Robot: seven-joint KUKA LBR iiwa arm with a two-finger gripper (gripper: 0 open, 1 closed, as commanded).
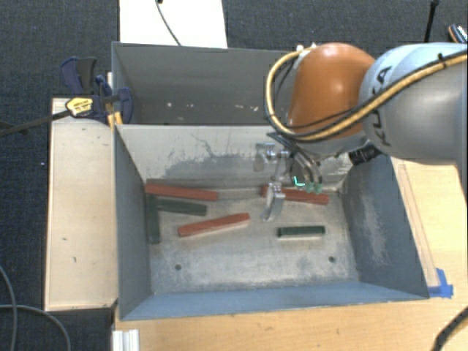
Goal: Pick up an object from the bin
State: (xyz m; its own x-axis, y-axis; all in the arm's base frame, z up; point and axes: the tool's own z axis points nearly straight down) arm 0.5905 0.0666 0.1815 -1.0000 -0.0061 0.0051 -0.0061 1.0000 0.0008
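My gripper (272,208) hangs low in the right half of the bin, under the orange wrist cover. It is at the left end of a red-brown stick (316,197) that lies crosswise near the back right, and part of that stick is hidden behind it. Just in front of it lies a short dark green stick (300,232). To its left, a second red-brown stick (213,225) lies at a slight slant in the middle of the floor.
Further left lie a third red-brown stick (181,191), a dark green stick (180,207) beside it, and another dark green stick (152,224) along the left wall. The arm covers the bin's back right corner.
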